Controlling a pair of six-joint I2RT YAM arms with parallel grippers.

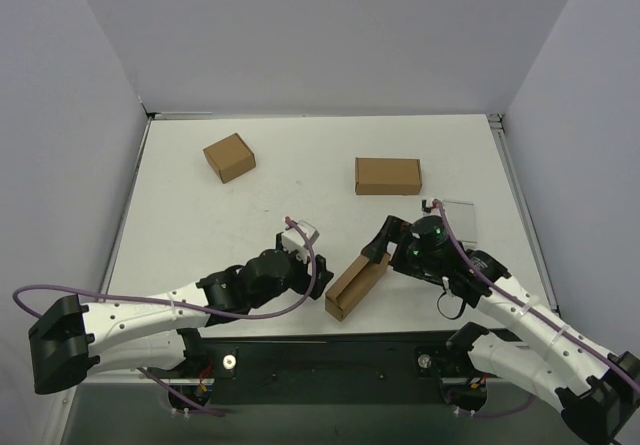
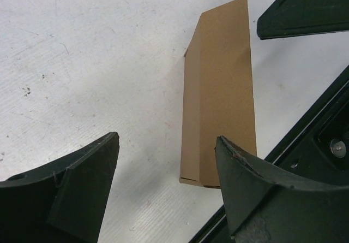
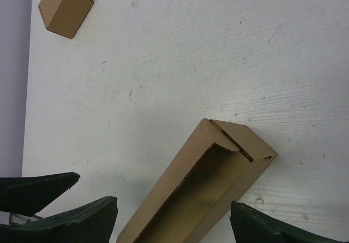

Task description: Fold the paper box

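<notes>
Brown cardboard is forming the box (image 1: 357,283), which is lying at 6 o'clock on the table (image 1: 300,165), close to the near edge, with its long axis running from 7 o'clock to 1 o'clock. It is sitting between the two grippers.

The left gripper (image 1: 322,273) is hovering at the box's 9 o'clock side. In the left wrist view its jaws are standing apart and clamping nothing; the box (image 2: 223,84) is showing a closed, flat wall, its near end partly hidden behind one finger (image 2: 256,194).

The right gripper (image 1: 378,248) is hovering at the box's 1 o'clock end. In the right wrist view its jaws are also standing apart, with the box (image 3: 202,194) lying between the fingers (image 3: 82,221) and apparently not pinched. That view is showing one long face open like a trough, while the far end appears tucked.

Judged step: the walls are standing, but the open face is not yet closed, so the fold is partly done and both grippers are free.

The next move is calling for one gripper to brace the closed wall, since thin card is likely to slide, while the other is catching the free panel and swinging it over the opening. Which panel is free cannot be told.

Elsewhere, a carton (image 1: 229,157) is resting at 10 o'clock.
</notes>
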